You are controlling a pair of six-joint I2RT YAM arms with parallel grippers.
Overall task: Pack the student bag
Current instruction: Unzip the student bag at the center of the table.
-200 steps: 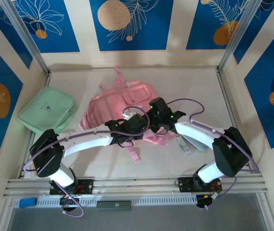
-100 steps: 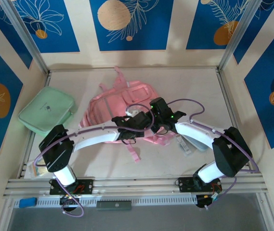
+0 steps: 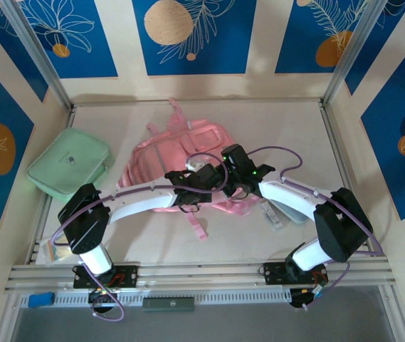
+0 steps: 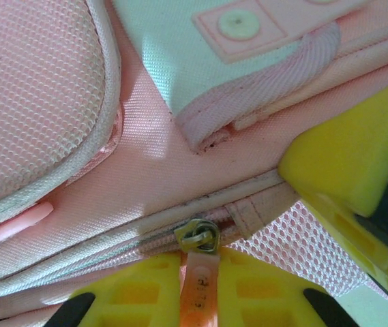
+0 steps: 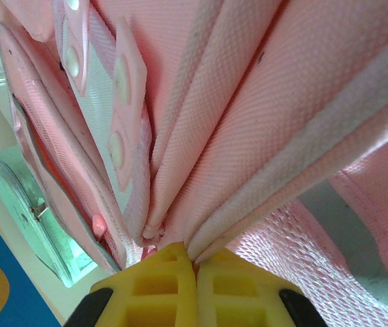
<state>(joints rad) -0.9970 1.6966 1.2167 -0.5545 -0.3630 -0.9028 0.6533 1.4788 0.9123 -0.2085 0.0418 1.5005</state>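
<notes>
Two grippers sit on student bag (image 3: 181, 151), at its edge nearest arm bases. I see left gripper (image 4: 197, 303) clenched on zipper pull (image 4: 198, 272), and right gripper (image 5: 195, 276) pinching fold of bag's pink fabric. Bag lies flat just right of mint-green case (image 3: 70, 165). Long axis runs left to right, strap loop at far side.

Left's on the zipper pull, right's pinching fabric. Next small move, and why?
Probably draw the left gripper along the track: it pinches the zipper pull, the zip looks closed, and the right gripper clamps the student bag fabric to brace it.
</notes>
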